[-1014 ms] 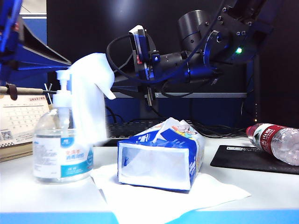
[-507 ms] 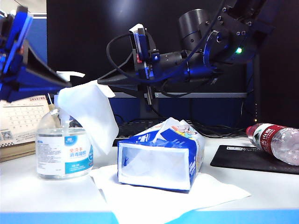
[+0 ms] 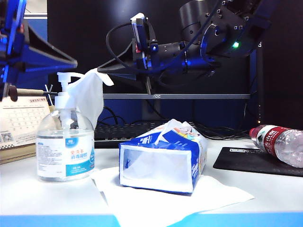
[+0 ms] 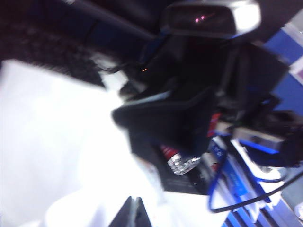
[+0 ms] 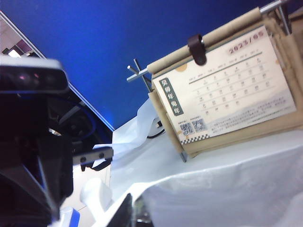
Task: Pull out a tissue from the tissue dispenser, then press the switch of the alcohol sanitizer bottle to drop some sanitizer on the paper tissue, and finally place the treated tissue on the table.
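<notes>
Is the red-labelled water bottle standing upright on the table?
No, the water bottle lies on its side at the right, across the black mat.

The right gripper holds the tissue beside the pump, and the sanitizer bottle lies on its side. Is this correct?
Not quite: the exterior view shows the sanitizer bottle standing upright. The right gripper does hold the tissue beside the pump.

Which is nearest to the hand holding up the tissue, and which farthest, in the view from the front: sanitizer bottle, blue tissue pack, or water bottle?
From the right hand, shut on the tissue:
1. Sanitizer bottle, just below it, left.
2. Tissue pack, middle of the table.
3. Water bottle, lying far right.
</notes>
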You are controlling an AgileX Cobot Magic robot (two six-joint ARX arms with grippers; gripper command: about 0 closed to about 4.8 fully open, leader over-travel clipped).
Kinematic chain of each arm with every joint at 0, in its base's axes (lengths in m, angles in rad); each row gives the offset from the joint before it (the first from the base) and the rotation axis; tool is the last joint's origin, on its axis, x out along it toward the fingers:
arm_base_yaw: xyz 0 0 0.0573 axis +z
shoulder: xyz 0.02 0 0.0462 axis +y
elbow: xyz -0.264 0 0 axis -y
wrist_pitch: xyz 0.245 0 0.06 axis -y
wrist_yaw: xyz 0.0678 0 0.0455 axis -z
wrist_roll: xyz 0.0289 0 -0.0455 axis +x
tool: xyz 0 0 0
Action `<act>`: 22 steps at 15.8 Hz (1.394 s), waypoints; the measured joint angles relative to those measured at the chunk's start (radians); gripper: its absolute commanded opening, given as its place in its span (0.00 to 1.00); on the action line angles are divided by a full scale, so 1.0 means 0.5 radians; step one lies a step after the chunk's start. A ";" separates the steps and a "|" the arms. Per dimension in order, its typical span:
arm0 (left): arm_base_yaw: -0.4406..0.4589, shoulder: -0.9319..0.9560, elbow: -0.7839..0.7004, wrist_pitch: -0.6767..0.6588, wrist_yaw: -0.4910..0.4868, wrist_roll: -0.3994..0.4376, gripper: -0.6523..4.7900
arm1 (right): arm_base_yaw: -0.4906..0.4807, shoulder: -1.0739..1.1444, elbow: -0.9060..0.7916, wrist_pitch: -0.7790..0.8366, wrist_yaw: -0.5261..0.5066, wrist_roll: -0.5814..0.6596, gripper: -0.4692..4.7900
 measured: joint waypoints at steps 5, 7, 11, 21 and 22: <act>0.001 0.000 0.025 -0.066 -0.110 0.066 0.11 | 0.001 0.000 -0.001 -0.014 -0.024 0.005 0.08; -0.001 0.000 0.025 -0.125 -0.140 0.119 0.11 | 0.001 0.000 -0.001 -0.025 -0.034 0.006 0.08; 0.000 0.000 0.026 -0.135 -0.190 0.166 0.11 | 0.001 0.000 -0.001 -0.025 -0.038 0.007 0.08; -0.001 0.002 0.175 -0.306 -0.312 0.233 0.11 | 0.001 0.000 -0.001 -0.025 -0.043 0.007 0.08; 0.000 0.002 0.175 -0.317 -0.328 0.245 0.11 | 0.001 0.000 -0.001 -0.025 -0.043 0.007 0.08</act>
